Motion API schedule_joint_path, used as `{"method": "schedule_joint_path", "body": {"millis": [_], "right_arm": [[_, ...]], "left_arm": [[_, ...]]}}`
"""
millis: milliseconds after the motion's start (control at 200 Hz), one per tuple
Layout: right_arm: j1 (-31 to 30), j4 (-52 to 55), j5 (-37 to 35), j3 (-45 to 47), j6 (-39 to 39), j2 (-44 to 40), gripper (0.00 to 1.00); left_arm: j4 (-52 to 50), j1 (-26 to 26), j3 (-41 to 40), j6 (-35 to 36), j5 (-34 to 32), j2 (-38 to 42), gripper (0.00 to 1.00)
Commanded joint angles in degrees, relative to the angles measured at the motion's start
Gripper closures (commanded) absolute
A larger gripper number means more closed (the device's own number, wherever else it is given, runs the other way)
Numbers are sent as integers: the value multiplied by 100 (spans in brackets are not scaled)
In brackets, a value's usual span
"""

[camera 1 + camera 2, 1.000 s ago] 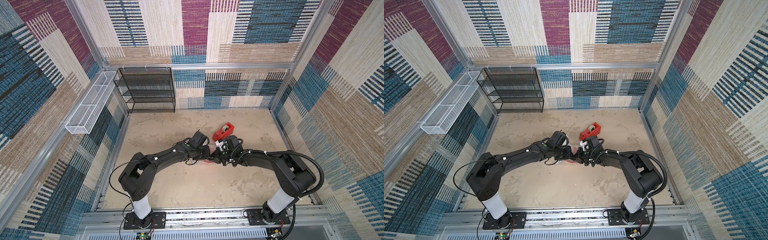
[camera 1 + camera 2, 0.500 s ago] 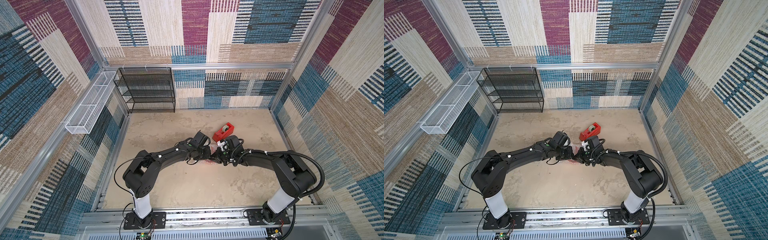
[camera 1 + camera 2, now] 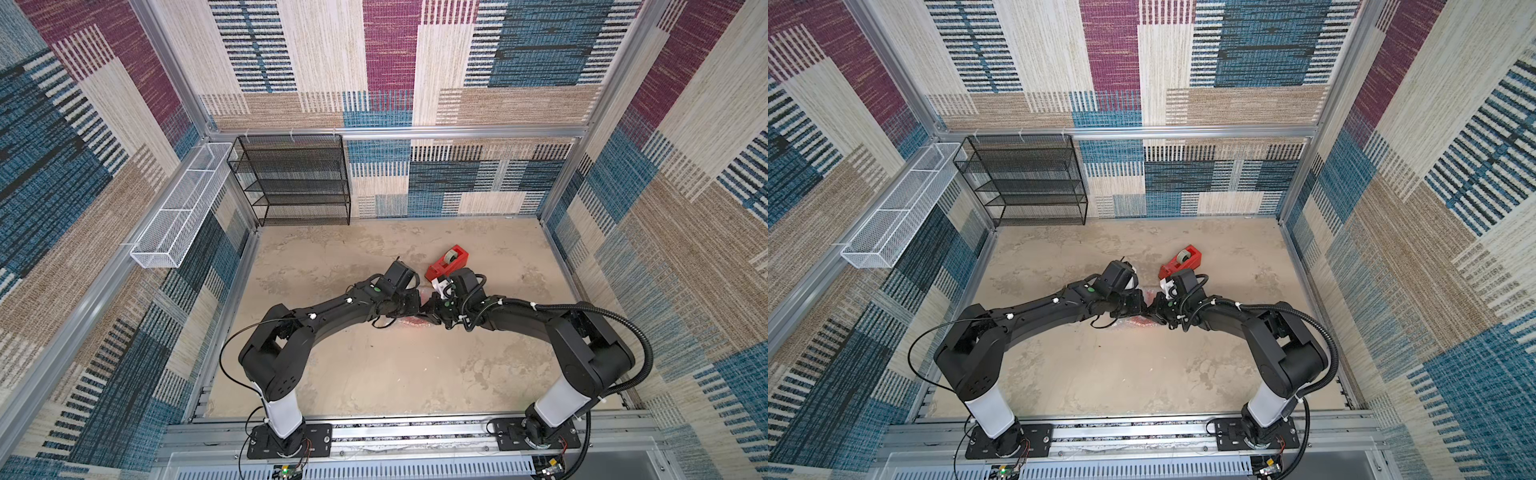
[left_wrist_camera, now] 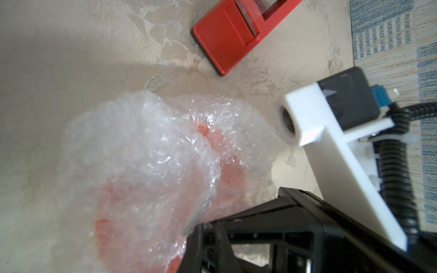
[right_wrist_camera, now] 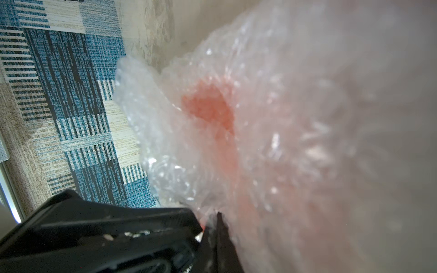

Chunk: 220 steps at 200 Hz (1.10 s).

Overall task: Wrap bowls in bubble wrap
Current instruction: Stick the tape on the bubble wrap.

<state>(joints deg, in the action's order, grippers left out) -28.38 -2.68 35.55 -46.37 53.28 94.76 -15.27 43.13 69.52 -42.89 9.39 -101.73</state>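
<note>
- The orange bowl (image 4: 233, 179) sits near the middle of the table (image 4: 71, 59)
- It is bundled up inside the bubble wrap (image 4: 151, 141)
- The red tape dispenser (image 4: 234, 40) is close by but does not touch the wrap
- Both arms meet right at the bundle, one on each side
- The right gripper (image 5: 214, 224) has its fingers squeezed together on an edge of the wrap
- The left gripper (image 3: 417, 308) is down by the bundle too, but I cannot tell if its fingers are open or closed
- I think this is the folding part: the wrap goes over the bowl, but it looks puffy and loose, and one flap sticks up
- Next, I think the loose flap needs to be pulled snug over the bowl and held down so it does not spring open
- The tape may help to keep it shut
</note>
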Motion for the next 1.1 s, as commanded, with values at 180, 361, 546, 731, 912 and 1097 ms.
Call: {"method": "schedule_joint_path", "body": {"millis": [180,361,546,731,912,1097], "right_arm": [[-23,-71,-14,-47,-45,11,100],[-29,-87,-4,-58,-46,57,100],[-45,-95,-16,-52,-28,49,100],[-53,-59,-52,-84,-45,69,100],[-62,138,-197,-184,-129,70,100],[-63,389,-438,-289,-227,34,100]], "left_arm": [[-56,-7,189,202,-208,-144,85],[-38,-7,314,231,-220,-352,85],[-77,-7,328,255,-277,-418,85],[-31,-7,368,261,-246,-620,85],[-72,-7,436,291,-229,-778,85],[-117,-7,468,291,-253,-933,86]]}}
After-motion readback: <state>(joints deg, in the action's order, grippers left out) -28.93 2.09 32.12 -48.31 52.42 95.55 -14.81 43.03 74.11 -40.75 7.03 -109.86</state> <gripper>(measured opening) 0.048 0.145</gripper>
